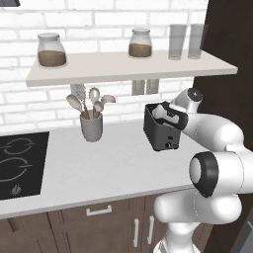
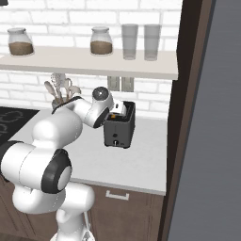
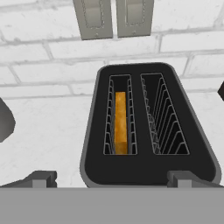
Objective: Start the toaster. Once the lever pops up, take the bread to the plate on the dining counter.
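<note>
The dark boxy toaster (image 1: 159,134) (image 2: 119,131) stands on the white worktop near the brick wall. From above, it (image 3: 148,168) shows two wire-lined slots. The golden-brown bread (image 3: 120,122) sits low in the left slot, and the right slot holds nothing. My gripper (image 1: 166,113) (image 2: 117,109) (image 3: 113,179) hangs just above the toaster's top, pointing down at it. It is open, with its fingertips (image 3: 41,178) spread about as wide as the toaster body and nothing between them. The plate and the dining counter are out of view.
A grey utensil cup (image 1: 92,126) with spoons stands left of the toaster, and a black hob (image 1: 20,163) lies further left. A shelf (image 1: 123,69) with jars and glasses hangs above. Wall outlets (image 3: 113,17) sit behind the toaster. A tall dark panel (image 2: 188,94) bounds the worktop's right.
</note>
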